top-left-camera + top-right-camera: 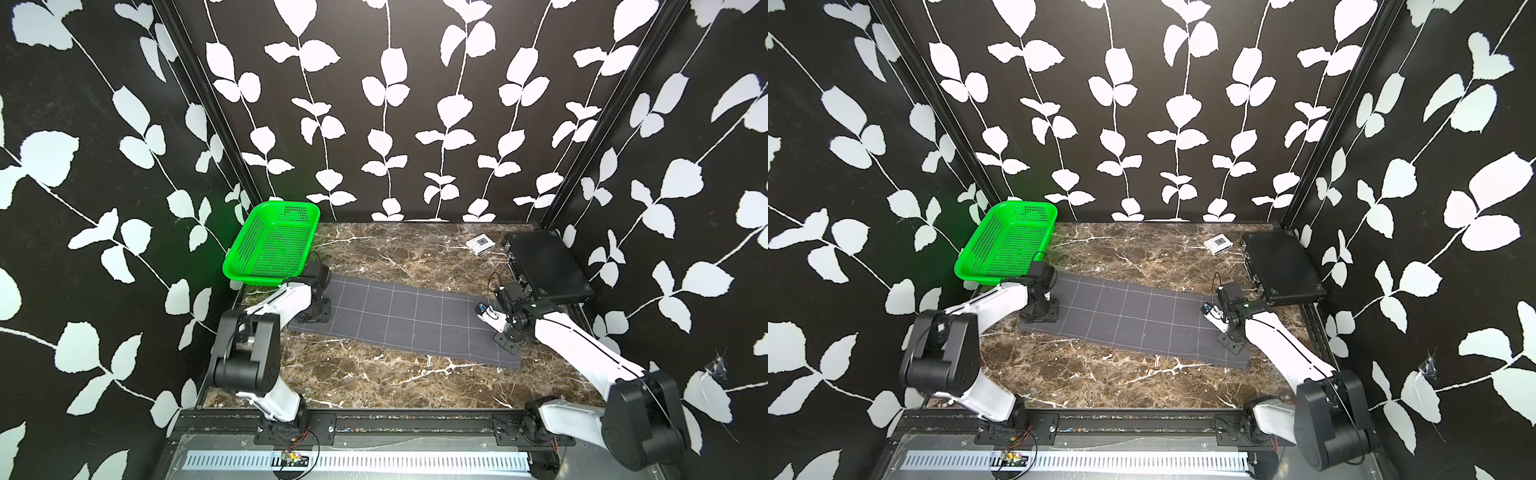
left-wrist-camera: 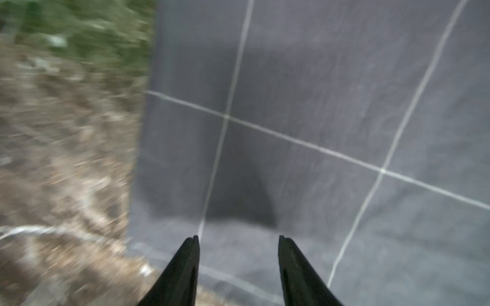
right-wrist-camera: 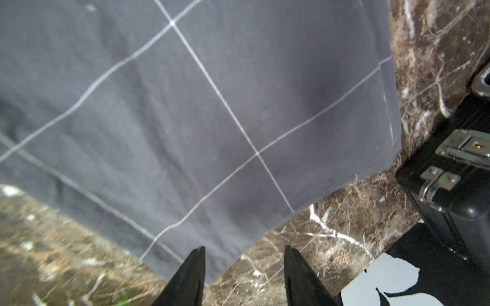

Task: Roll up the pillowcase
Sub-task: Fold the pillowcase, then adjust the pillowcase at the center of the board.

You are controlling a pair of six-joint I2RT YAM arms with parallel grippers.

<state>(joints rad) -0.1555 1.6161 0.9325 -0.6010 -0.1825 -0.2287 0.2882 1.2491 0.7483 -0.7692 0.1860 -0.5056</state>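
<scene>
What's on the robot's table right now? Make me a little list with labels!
cloth: pillowcase, dark grey with white grid lines, lying flat as a long strip, not rolled yet
left tool: open, over one end of the cloth
right tool: open, at the edge of the other end
other things: green basket, black case, small white box
table: brown marble pattern

Leaf-print walls [image 1: 395, 124] (black, white), marble tabletop [image 1: 374, 376]
</scene>
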